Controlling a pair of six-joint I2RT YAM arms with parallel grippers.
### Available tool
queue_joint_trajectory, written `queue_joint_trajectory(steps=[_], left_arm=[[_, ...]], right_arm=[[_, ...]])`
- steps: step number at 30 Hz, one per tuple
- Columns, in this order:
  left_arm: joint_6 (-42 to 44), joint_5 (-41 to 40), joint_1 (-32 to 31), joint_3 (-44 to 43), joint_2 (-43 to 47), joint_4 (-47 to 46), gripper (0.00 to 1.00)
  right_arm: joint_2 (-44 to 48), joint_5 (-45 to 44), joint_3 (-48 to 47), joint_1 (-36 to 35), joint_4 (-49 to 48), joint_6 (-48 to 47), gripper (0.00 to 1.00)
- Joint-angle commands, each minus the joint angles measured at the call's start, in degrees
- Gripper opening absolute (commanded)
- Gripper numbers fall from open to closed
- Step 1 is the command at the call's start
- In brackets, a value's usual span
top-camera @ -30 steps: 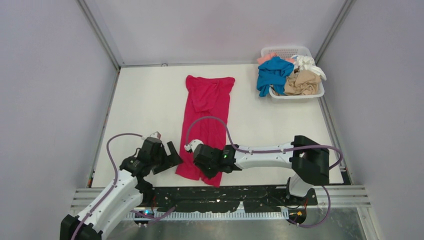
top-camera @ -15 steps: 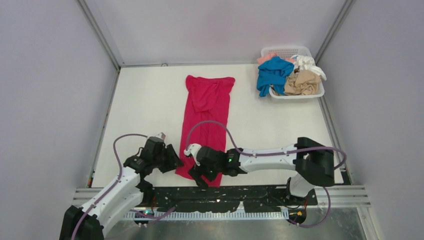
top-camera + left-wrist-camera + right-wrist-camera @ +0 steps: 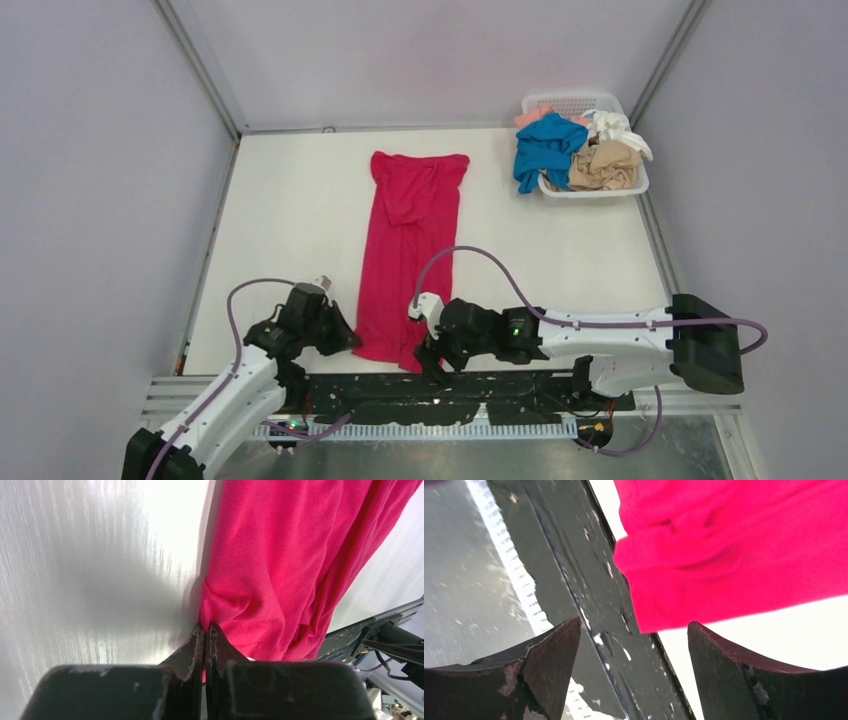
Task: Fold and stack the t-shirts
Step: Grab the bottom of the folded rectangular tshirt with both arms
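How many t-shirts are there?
5: magenta shirt lying on the table; blue shirt, tan shirt, white shirt and peach-pink shirt heaped in the basket, which may hide more.

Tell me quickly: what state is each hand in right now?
Left hand: closed, pinching the near edge of the magenta t-shirt.
Right hand: open, holding nothing.

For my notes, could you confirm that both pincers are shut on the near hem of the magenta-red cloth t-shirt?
Only the left pincer is shut on the magenta-red cloth t-shirt; the right pincer stands open, as the right wrist view shows.
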State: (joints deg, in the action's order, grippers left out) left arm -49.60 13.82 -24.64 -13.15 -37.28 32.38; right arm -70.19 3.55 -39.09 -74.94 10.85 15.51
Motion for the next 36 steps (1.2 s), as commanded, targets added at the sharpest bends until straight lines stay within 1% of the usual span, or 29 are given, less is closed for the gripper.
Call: queue_joint_trajectory(steps=[1,5,10,11,14,19,21,22,24,25,26,28,32,34,36], left_arm=[[-1.8,0.8,-0.3,1.5,1.8,8.8,0.02],[-3.9,1.0,-0.3,3.6,4.3,8.8,0.02],[-5.2,-0.5,-0.3,2.9,7.6,10.2,0.02],[-5.2,-0.9,-0.3,2.7,8.1,11.1,0.03],[-5.5,-1.1,-0.3,2.7,9.4,11.6,0.03],[-5.7,-0.7,-0.3,2.6,9.8,11.3,0.03],[-5.7,-0.1,-0.3,2.5,9.8,11.0,0.03],[-5.8,0.3,-0.3,2.4,9.9,10.9,0.03],[-6.0,1.0,-0.3,2.1,10.4,10.8,0.02],[-6.1,1.1,-0.3,1.8,10.8,10.9,0.01],[-6.1,1.2,-0.3,1.2,11.1,10.4,0.0],[-5.2,1.8,-0.3,-0.3,12.1,7.3,0.0],[-4.2,2.6,-0.3,-3.8,13.0,-1.3,0.0],[-4.1,2.3,-0.4,-5.4,12.0,-5.6,0.03],[-3.5,1.1,-0.3,-7.3,9.1,-8.3,0.04]], right_arm=[[-2.8,1.7,0.8,-0.7,1.6,1.2,0.81],[-6.1,-0.9,-1.2,-2.8,2.2,0.1,0.75],[-11.2,-3.3,-2.8,-6.3,4.5,-0.8,0.69],[-12.4,-5.7,-2.7,-6.8,4.7,-0.6,0.68],[-13.9,-9.1,-2.3,-7.1,3.7,0.0,0.63],[-16.5,-13.2,-2.3,-7.1,1.5,1.3,0.46],[-17.1,-14.4,-2.4,-7.1,1.5,1.8,0.35],[-16.9,-14.8,-2.4,-7.2,1.8,2.1,0.27],[-15.5,-15.6,-2.5,-7.2,2.6,2.2,0.17],[-14.7,-15.8,-2.7,-7.2,2.8,2.1,0.15],[-12.7,-15.9,-2.8,-7.2,3.4,1.7,0.09],[-9.3,-16.5,-3.6,-7.1,4.4,0.4,0.06],[-5.2,-19.6,-7.0,-5.5,7.7,-2.4,0.06],[-4.5,-20.8,-8.7,-3.4,8.8,-4.2,0.06],[-4.2,-21.2,-10.2,-0.9,8.8,-5.9,0.06]])
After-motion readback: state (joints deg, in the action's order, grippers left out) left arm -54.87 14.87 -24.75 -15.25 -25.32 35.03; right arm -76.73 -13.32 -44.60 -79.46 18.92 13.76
